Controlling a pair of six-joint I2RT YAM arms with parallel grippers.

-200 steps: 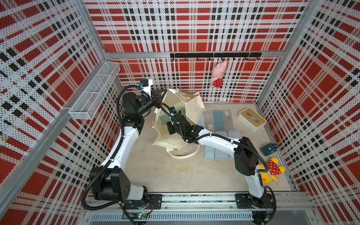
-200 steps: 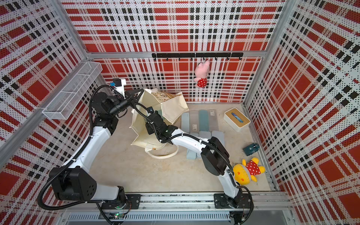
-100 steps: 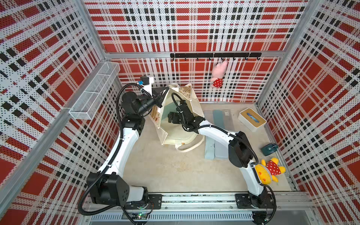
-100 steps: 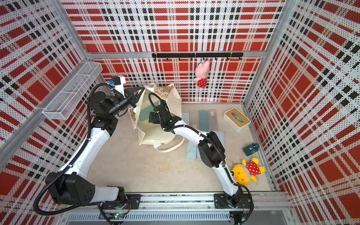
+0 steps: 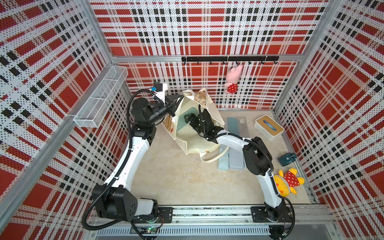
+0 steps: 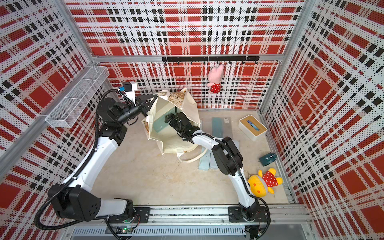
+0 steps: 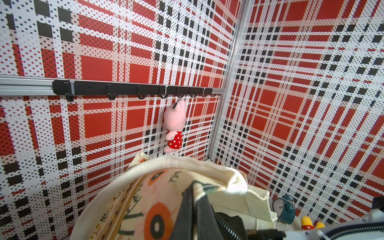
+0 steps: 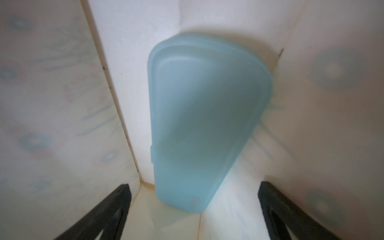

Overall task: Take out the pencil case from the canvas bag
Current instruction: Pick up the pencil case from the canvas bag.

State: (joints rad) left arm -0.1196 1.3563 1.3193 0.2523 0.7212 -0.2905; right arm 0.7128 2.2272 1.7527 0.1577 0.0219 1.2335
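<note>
My right claw [image 8: 194, 186] is spread wide inside the canvas bag [image 5: 197, 143]. The pale blue pencil case [image 8: 207, 124] leans in the bag's bottom corner just ahead of it, untouched. My left claw [image 7: 192, 193] is pinched shut on the bag's rim, above the bench [image 5: 176, 178].
</note>
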